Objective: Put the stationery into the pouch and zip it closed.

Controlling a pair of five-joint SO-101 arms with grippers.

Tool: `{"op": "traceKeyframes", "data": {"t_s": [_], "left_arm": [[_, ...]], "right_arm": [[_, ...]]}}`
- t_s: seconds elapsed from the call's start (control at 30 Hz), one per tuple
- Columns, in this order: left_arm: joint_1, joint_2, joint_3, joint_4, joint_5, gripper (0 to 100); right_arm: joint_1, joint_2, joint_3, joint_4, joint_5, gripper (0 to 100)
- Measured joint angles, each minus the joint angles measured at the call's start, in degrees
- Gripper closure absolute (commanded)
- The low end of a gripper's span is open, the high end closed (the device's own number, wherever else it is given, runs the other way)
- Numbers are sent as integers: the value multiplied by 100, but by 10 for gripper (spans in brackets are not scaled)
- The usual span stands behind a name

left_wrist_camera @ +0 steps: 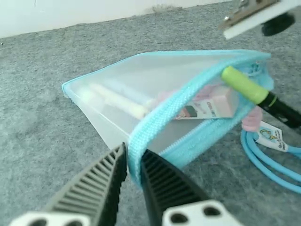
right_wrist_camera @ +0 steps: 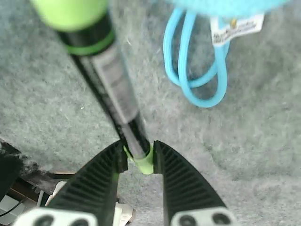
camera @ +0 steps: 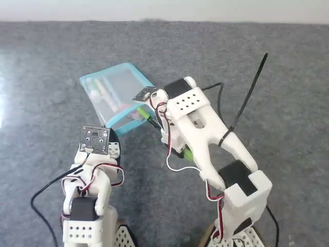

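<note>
The left hand (left_wrist_camera: 133, 160) pinches the open zip edge of the pouch (left_wrist_camera: 141, 87), and the right hand (right_wrist_camera: 138, 149) grips a green marker (right_wrist_camera: 110, 75) at its mouth. Loading looks underway. The next move is probably to push the marker fully in and release it.

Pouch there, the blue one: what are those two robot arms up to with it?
They are packing stationery. The left gripper pinches the zip edge of the pouch, whose mouth is open. The right gripper grips a green and black pen by its tail, with the green end at the pouch's mouth. An eraser and a few other pieces already lie inside. The zip is not yet closed.
</note>
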Motion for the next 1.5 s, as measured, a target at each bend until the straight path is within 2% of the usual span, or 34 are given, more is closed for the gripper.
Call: {"op": "traceKeyframes", "data": {"t_s": [0.3, 0.43, 0.53, 0.67, 0.73, 0.87, 1.0, 1.23, 1.4, 1.5], "left_arm": [[0, 0, 0, -62, 9, 988], [0, 0, 0, -62, 18, 988], [-9, 0, 0, -62, 18, 988], [-9, 0, 0, -62, -9, 988], [0, 0, 26, -62, -18, 988], [0, 0, 35, -62, -18, 988], [0, 0, 35, -62, -18, 988], [0, 0, 35, -62, -18, 988], [0, 0, 35, -62, -26, 988], [0, 0, 35, -62, -26, 988]], "right_arm": [[0, -9, -26, 0, 26, 991], [229, -659, -26, 0, 44, 991], [457, -1459, -26, 0, 651, 991], [1152, -1873, 264, 0, 1626, 991], [1732, -1644, 536, -35, 1837, 991], [2787, -571, 844, -501, 1864, 991], [3200, -229, 1178, -870, 1864, 991], [2927, -976, 1785, -844, 1864, 991], [2136, -2488, 1785, -62, 1864, 991], [1530, -3499, 1855, 0, 1741, 991]]}}
